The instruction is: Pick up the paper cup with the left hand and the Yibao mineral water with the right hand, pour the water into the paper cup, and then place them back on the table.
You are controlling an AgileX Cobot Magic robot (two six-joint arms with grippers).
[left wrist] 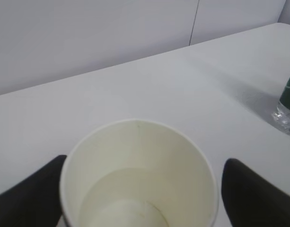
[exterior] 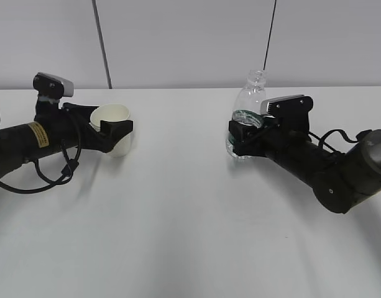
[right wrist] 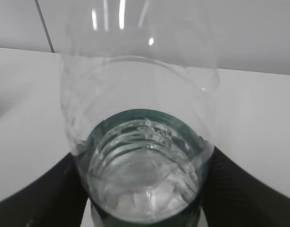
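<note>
The paper cup stands upright on the table at the left; in the left wrist view its cream inside shows a faint ring low down. My left gripper sits around it, with one finger against the cup wall and the other finger a narrow gap away. The Yibao mineral water stands at the right, capless, with water up to about its green label. My right gripper is shut on its label band; both fingers press against the bottle.
The white table runs back to a pale wall. The bottle's base shows at the right edge of the left wrist view. A bare stretch of table lies between the two arms.
</note>
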